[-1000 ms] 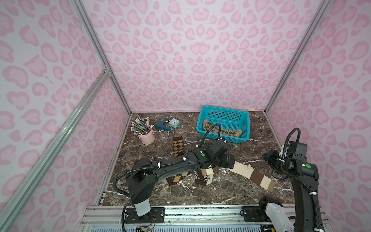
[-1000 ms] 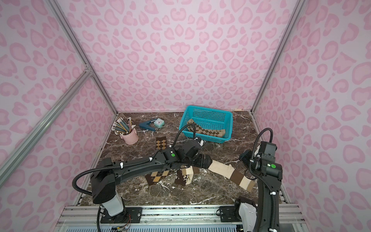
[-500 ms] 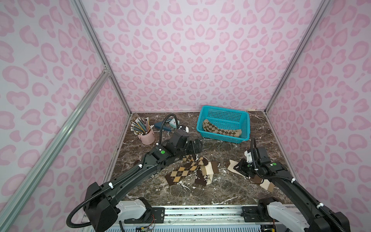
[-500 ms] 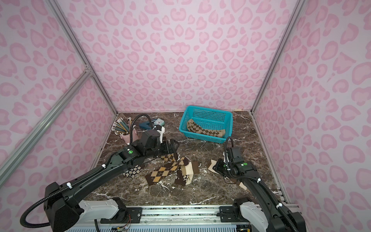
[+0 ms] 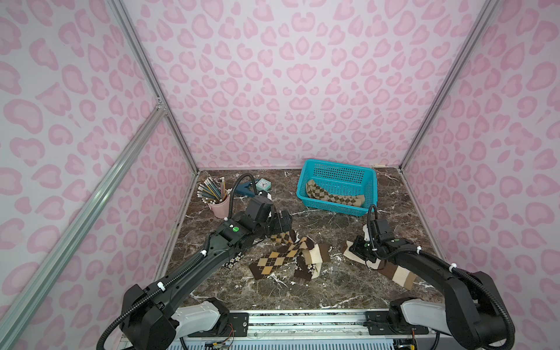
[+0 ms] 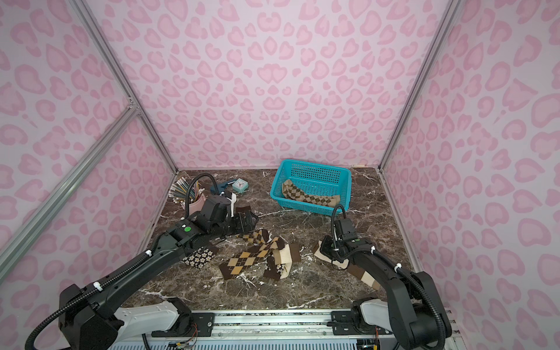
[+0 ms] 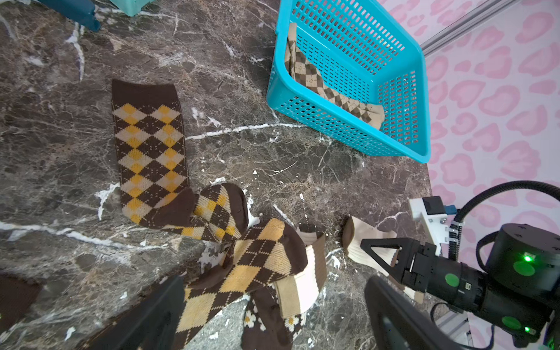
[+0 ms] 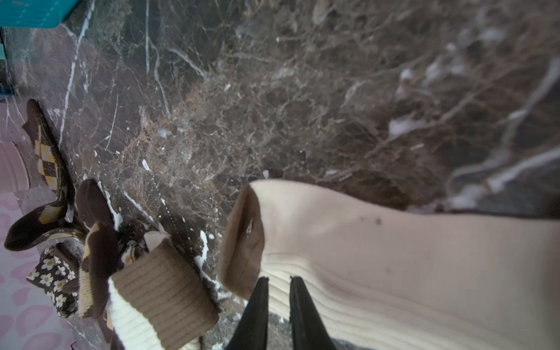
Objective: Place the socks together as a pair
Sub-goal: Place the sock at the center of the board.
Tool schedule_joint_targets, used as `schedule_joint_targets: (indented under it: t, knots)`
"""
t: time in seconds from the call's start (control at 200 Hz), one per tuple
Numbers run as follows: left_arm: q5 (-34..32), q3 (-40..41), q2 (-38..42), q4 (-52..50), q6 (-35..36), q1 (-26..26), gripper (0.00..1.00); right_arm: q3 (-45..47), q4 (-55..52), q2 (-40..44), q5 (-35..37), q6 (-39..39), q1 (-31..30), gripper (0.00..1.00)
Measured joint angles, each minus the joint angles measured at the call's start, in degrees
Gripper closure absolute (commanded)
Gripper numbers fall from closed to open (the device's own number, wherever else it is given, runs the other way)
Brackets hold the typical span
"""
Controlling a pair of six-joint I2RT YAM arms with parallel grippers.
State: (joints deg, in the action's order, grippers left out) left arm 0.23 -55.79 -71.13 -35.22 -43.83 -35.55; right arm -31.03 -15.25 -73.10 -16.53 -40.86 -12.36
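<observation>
Since one second ago the left arm [image 5: 212, 257] has drawn back from the middle of the table [image 5: 333, 288] toward the far left, and the right arm [image 5: 424, 263] has come down onto the striped sock [image 5: 400, 274] at the near right. We see the right gripper [image 8: 277, 288] with its jaws almost together, pinching the ribbed cream cloth of this sock near its tan end; the arm hides the sock's middle in both top views. The left gripper [image 7: 272, 281] hangs with jaws wide apart over a heap [image 6: 263, 257] in the middle, where an argyle sock [image 5: 272, 260], a folded striped sock [image 5: 315, 254] and a flower sock [image 5: 303, 271] lie across each other, between the two grippers. A flat argyle sock [image 7: 148, 145] touches the far side of the heap, mostly covered by the left gripper in both top views. A second flower sock [image 6: 200, 257] lies half under the left arm. At the far right a blue basket [image 5: 333, 208] holds a tan diamond sock [image 5: 333, 197]; at the far left stand a pink pencil cup [image 5: 219, 206] and a small clock [image 5: 263, 184].
</observation>
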Motion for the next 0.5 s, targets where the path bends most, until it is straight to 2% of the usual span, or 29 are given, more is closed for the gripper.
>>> schedule_joint_targets:
  t: [0.285,0.43,0.505]
  knots:
    - [0.4,0.2,-2.0,1.6,1.6,-0.4,0.03,-2.2,2.8,-6.1,-4.4,3.1,-4.9,0.81]
    - [0.4,-1.2,-3.6,5.0,5.5,-4.1,0.03,-2.8,2.5,-7.9,-7.5,4.9,-6.7,0.79]
    - [0.3,-2.1,-4.9,7.0,8.0,-7.1,0.03,-3.1,1.3,-6.7,-8.5,5.4,-6.4,0.73]
